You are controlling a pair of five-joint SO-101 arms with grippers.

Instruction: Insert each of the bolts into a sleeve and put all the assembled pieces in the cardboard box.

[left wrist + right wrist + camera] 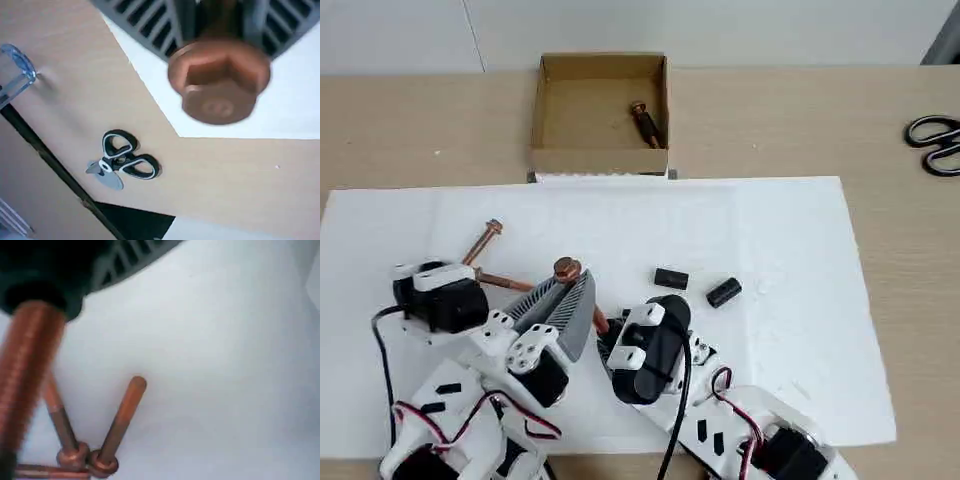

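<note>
Table [440, 120] light beige wood. Paper sheet [780, 230] plain white. Cardboard box [548, 110] at 12 o'clock: brown. Boxed bolt [640, 110] copper, w/ black boxed sleeve [651, 132]. Loose bolts [482, 241] at 9 o'clock copper. Two loose sleeves [671, 278] nr centre black. Held bolt [217, 80] copper, betw. grey slatted fingers [145, 20] of left gripper [567, 285]. Arms [525, 350] white, motors [650, 350] black, wires [420, 415] red & black. Scissors [125, 161] at 2 o'clock: black handles, white trim.
</note>
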